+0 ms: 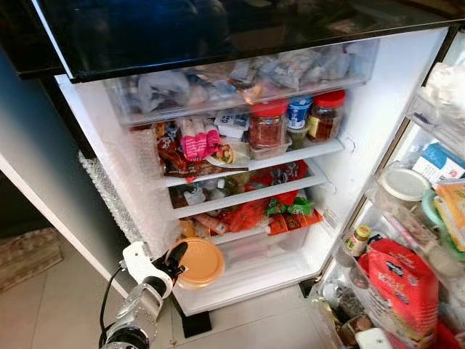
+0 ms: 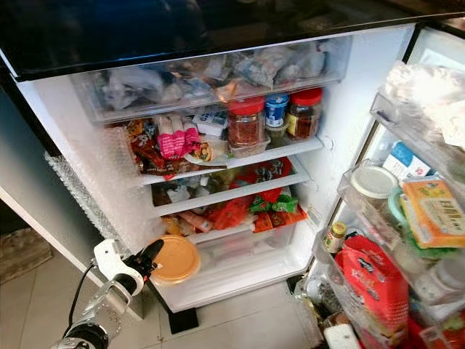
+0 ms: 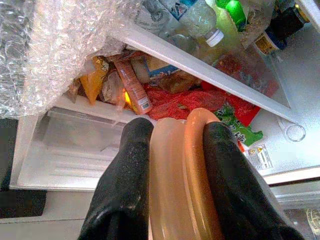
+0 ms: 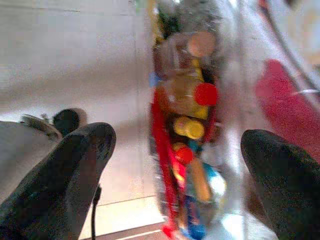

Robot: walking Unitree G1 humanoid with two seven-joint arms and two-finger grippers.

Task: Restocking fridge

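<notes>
Holding an orange lidded container edge-on between its two black fingers, the left gripper sits at the fridge's lower front corner, clamped on the container's rim. The container is not yet placed; it hangs just ahead of the gripper, over the clear bottom drawer, which looks largely bare beyond the fingers. The step in hand appears to be setting it inside, so the restocking seems incomplete.

Above and beyond the gripper, the lower shelf carries red packets and green packets, closely packed. Higher up, the upper shelf holds a red-lidded jar, a second red-lidded jar, a blue-lidded tub and pink wrapped goods. The top clear bin is filled with bagged items. Far to the gripper's right, the door racks hold a red pouch and jars.

The right gripper has its fingers spread wide apart, holding nothing, facing a blurred door rack.
</notes>
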